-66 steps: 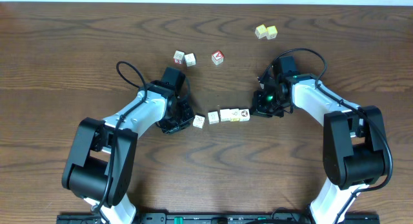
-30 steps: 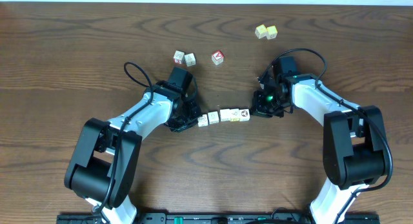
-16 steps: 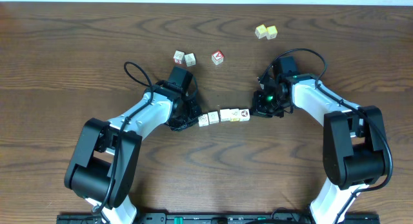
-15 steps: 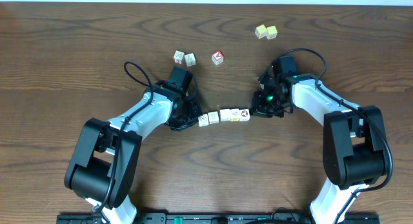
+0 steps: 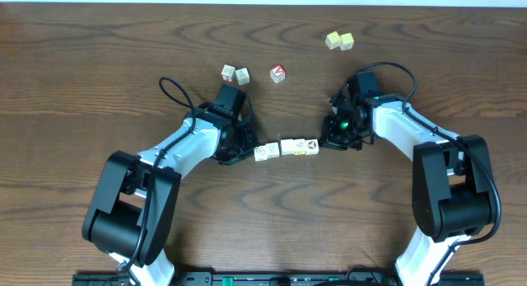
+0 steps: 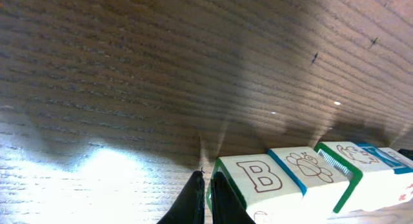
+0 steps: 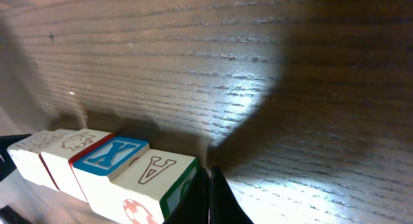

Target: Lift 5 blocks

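Pressing clenched left gripper [image 6: 205, 192] and clenched right gripper [image 7: 208, 185] against opposite ends of the blocks [image 5: 286, 147] lined mid-table [image 5: 82, 72].

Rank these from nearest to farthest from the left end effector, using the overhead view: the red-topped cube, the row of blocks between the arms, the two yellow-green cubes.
1. row of blocks, right at the tip of the left end effector.
2. red-topped cube, farther back on the table, near the middle.
3. yellow-green cubes, farthest back, on the right arm's side.
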Controlling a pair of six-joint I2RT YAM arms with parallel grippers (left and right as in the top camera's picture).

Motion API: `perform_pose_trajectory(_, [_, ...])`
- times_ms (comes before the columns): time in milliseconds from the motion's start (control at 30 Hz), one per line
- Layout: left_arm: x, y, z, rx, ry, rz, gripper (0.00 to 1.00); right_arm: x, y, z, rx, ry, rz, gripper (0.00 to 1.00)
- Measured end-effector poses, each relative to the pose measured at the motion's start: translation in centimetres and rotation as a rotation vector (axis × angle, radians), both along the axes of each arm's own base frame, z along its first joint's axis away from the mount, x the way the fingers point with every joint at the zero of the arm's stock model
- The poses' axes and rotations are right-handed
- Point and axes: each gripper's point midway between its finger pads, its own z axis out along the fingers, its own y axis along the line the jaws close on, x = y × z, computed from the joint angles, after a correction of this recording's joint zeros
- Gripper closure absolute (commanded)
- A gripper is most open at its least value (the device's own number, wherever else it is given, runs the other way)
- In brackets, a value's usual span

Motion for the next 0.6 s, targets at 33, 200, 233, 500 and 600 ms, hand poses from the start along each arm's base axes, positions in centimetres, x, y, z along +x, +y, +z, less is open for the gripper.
perform_pose_trajectory(33, [0.0,0.0,0.0,0.000,-0.001,-0.001,0.93,0.1,0.0,0.0,0.001,-0.001,-0.003,0.99])
perform_pose_trajectory(200, [0.4,-0.2,0.1,-0.007,-0.017,-0.003,0.93,0.1,0.0,0.0,0.001,0.003,-0.013,0.99])
perform_pose_trajectory(233, [0.5,-0.2,0.1,-0.008,-0.021,-0.003,0.93,0.1,0.0,0.0,0.002,0.004,-0.017,0.99])
perform_pose_trajectory(500, [1.1,-0.4,0.3,-0.019,-0.049,-0.003,0.93,0.3,0.1,0.0,0.005,0.008,-0.037,0.99])
perform_pose_trajectory(600, [1.2,-0.5,0.4,-0.021,-0.052,-0.003,0.93,0.3,0.1,0.0,0.005,0.011,-0.043,0.99])
